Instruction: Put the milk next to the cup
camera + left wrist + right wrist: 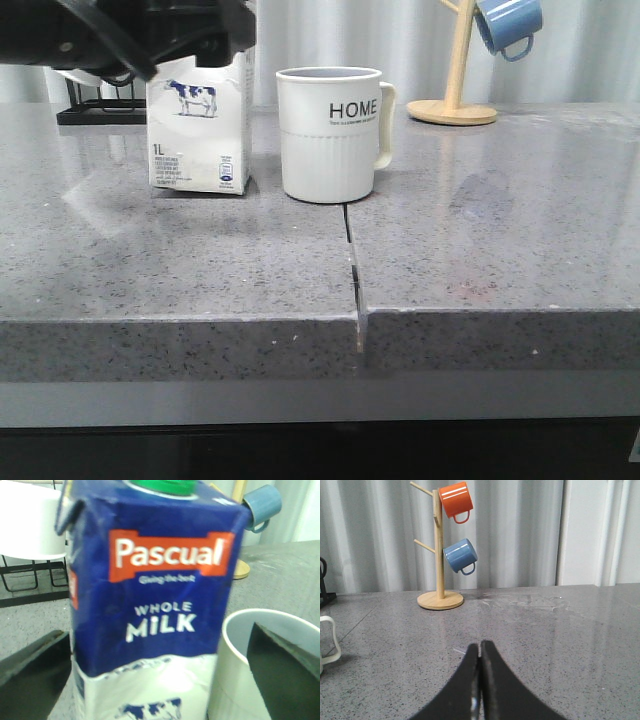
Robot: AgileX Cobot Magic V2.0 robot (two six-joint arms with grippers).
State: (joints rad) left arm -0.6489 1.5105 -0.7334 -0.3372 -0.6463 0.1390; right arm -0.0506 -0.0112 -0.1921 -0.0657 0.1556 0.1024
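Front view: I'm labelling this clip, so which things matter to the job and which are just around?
Job:
milk
cup
left gripper, fingers apart on either side of the milk

Just around:
mug tree
blue mug
orange mug
black rack
right gripper, shut

Bright, even light with soft countertop glare; the milk looks slightly blurred close up.

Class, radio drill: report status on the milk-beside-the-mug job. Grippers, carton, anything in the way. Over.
Left gripper open, fingers either side of the milk. Right gripper shut, empty. Milk upright on counter beside the cup, small gap between. Nothing in the way.
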